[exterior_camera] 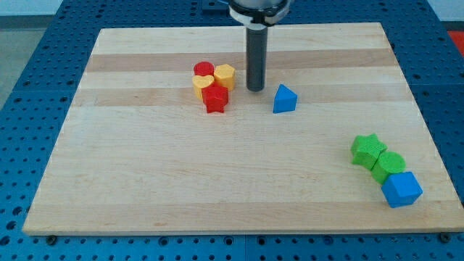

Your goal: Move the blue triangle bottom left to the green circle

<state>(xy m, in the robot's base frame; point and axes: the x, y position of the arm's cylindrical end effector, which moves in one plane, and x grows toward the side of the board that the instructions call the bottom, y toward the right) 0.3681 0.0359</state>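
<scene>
The blue triangle (pixel 284 99) lies on the wooden board (pixel 181 181) a little above the middle. My tip (pixel 255 88) stands just to its upper left, a small gap away, between it and a cluster of red and yellow blocks. The green circle (pixel 390 163) sits at the view's lower right, touching a green star (pixel 368 150) on its upper left and a blue cube (pixel 401 189) below it.
A tight cluster lies left of my tip: a red circle (pixel 204 69), a yellow hexagon (pixel 224 75), a yellow block (pixel 201 85) and a red star (pixel 215 98). The board rests on a blue perforated table (pixel 43 65).
</scene>
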